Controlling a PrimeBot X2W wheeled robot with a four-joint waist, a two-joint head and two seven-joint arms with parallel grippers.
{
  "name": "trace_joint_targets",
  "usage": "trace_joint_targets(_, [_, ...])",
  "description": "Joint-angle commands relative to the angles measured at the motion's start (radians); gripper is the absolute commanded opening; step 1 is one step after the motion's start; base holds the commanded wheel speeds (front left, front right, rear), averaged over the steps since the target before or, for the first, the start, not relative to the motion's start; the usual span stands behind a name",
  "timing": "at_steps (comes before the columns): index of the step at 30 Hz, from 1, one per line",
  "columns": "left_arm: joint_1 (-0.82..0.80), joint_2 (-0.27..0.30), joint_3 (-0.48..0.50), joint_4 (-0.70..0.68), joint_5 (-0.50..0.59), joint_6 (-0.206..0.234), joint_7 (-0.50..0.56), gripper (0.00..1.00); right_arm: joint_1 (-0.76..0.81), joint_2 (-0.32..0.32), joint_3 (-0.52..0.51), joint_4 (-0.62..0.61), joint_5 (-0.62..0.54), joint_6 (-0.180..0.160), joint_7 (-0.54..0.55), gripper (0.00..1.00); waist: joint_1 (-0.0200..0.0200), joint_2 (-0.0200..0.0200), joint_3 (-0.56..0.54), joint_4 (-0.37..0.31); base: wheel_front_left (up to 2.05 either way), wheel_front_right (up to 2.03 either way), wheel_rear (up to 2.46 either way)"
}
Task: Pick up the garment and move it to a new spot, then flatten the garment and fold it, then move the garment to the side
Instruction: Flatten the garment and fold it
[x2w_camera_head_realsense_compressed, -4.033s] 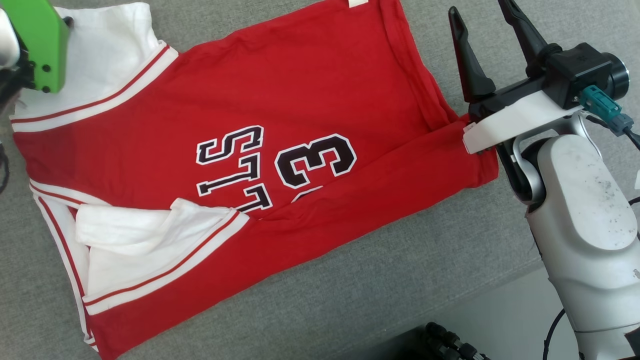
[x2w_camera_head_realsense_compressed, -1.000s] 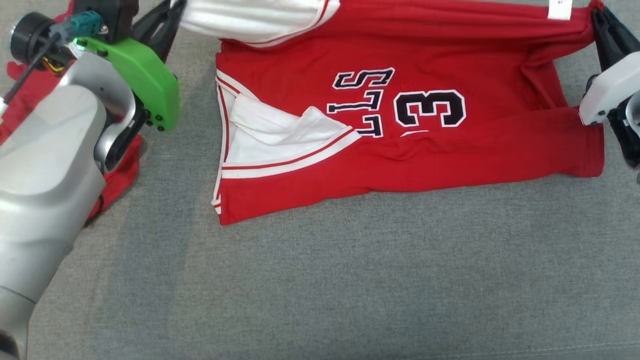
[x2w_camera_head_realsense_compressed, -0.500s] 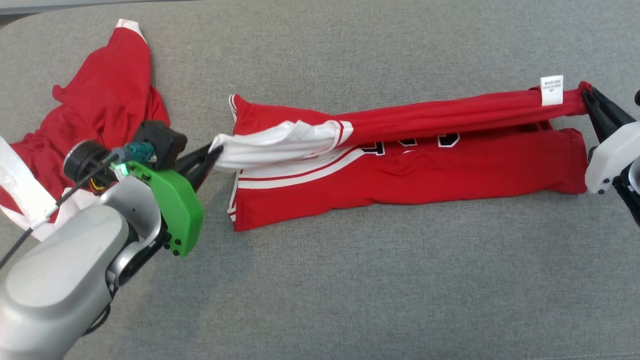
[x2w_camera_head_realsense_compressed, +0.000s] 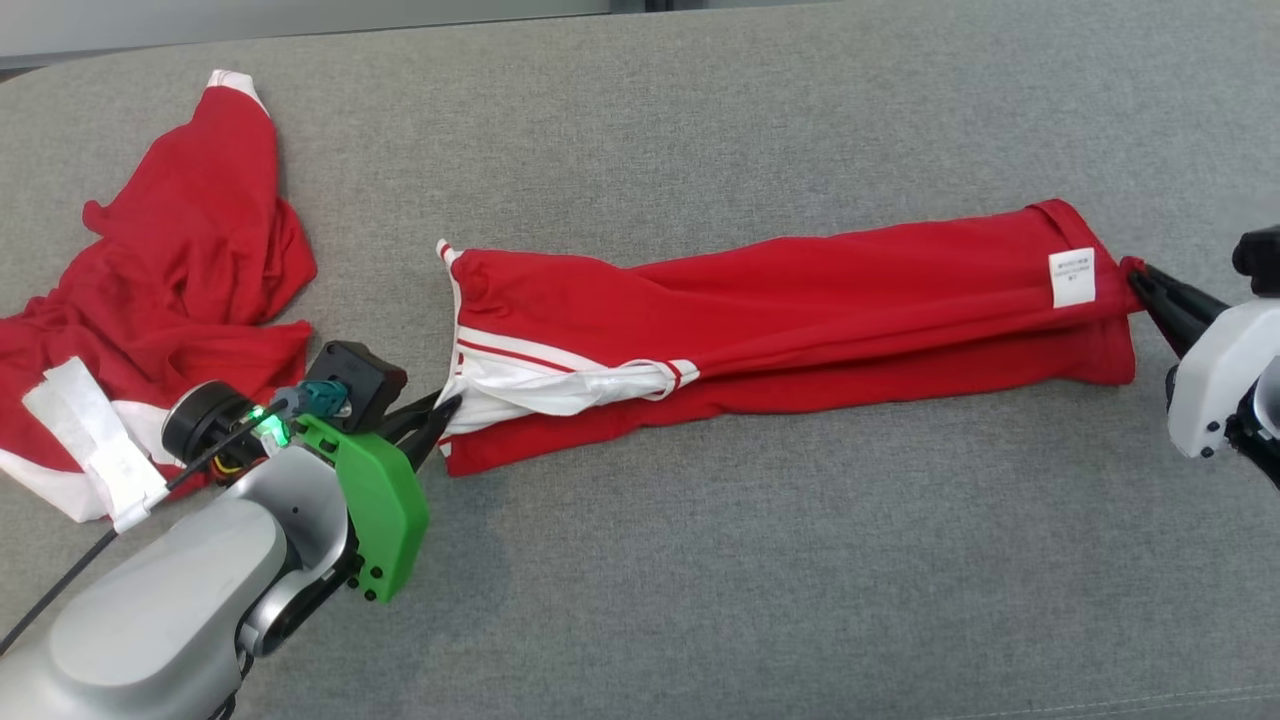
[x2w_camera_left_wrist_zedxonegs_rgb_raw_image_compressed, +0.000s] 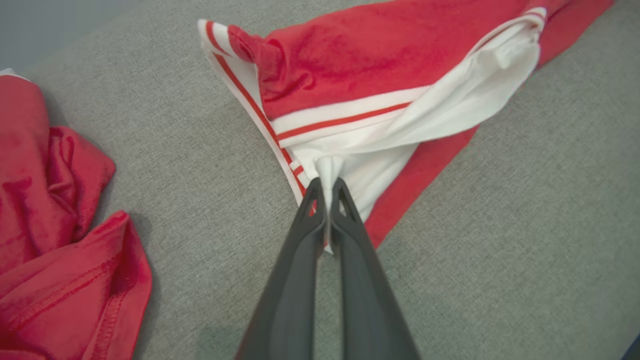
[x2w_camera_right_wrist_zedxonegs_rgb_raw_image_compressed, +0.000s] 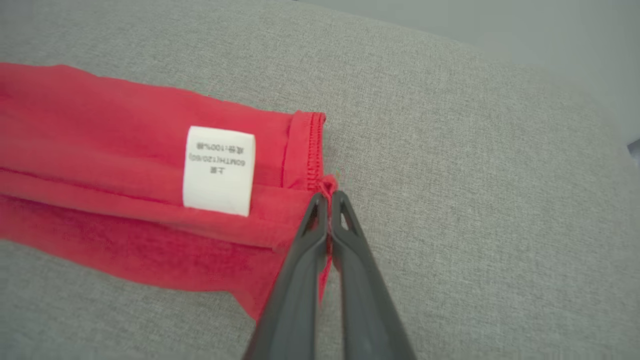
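- Folded over, the garment (x2w_camera_head_realsense_compressed: 800, 300) lies as a long strip mid-frame.
- Clamped on it: left end effector (x2w_camera_head_realsense_compressed: 447, 408) at the white sleeve (x2w_camera_head_realsense_compressed: 560, 385), right end effector (x2w_camera_head_realsense_compressed: 1135, 270) at the red corner (x2w_camera_right_wrist_zedxonegs_rgb_raw_image_compressed: 325, 186).
- Best: align edges, lower evenly, then release.

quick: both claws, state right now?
Left claw: shut on the jersey, at its white end.
Right claw: shut on the jersey, at its red hem corner.

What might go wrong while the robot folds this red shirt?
The left claw pinches only a small white tip, and the right claw only a hem corner of the red shirt, so either might slip. The folded layer looks bunched, so creases may stay.
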Motion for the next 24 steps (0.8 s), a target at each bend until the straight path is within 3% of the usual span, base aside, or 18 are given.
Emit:
trace_joint_targets(1, [0.016,0.0,-0.002,0.012,0.008,0.008,-0.007,0.0,0.012,-0.016,0.012,-0.01,0.013,-0.002,0.012,0.0,0.0,0.0,-0.003,-0.005,0.0,0.0,0.0])
trace_joint_targets(7, [0.024,-0.025,-0.013,0.058,0.018,0.01,-0.028,0.0,0.032,-0.041,0.062,-0.044,0.07,-0.002,0.077,0.0,0.0,0.0,-0.014,-0.007,0.0,0.0,0.0])
trace_joint_targets(8, [0.027,-0.031,-0.014,0.065,0.016,0.009,-0.033,0.0,0.033,-0.047,0.074,-0.053,0.071,-0.002,0.085,0.19,0.0,0.0,-0.016,-0.008,0.0,0.0,0.0])
trace_joint_targets(9, [0.032,-0.037,-0.017,0.068,0.009,0.001,-0.033,0.02,0.03,-0.053,0.08,-0.057,0.067,-0.002,0.087,0.98,0.0,0.0,-0.018,-0.008,0.0,0.0,0.0])
trace_joint_targets(10, [0.037,-0.041,-0.019,0.074,0.003,-0.003,-0.033,0.38,0.027,-0.063,0.088,-0.06,0.059,-0.002,0.084,1.0,0.0,0.0,-0.02,-0.008,0.0,0.0,0.0])
trace_joint_targets(11, [0.038,-0.042,-0.019,0.08,0.001,-0.003,-0.036,1.0,0.027,-0.067,0.094,-0.064,0.063,-0.002,0.081,1.0,0.0,0.0,-0.023,-0.009,0.0,0.0,0.0])
trace_joint_targets(17, [0.061,-0.052,0.007,0.086,-0.016,0.032,-0.084,1.0,0.034,-0.095,0.09,-0.079,0.102,-0.002,0.071,1.0,0.0,0.0,-0.053,-0.013,0.0,0.0,0.0])
trace_joint_targets(20, [0.076,-0.059,0.075,0.07,-0.047,0.085,-0.171,1.0,0.029,-0.101,0.054,-0.083,0.115,-0.002,0.018,1.0,0.0,0.0,-0.077,-0.016,0.0,0.0,0.0])
trace_joint_targets(24, [0.104,-0.08,0.171,0.042,-0.094,0.142,-0.299,1.0,0.034,-0.056,-0.019,-0.07,0.117,-0.002,-0.091,1.0,0.0,0.0,-0.098,-0.019,0.0,0.0,0.0])
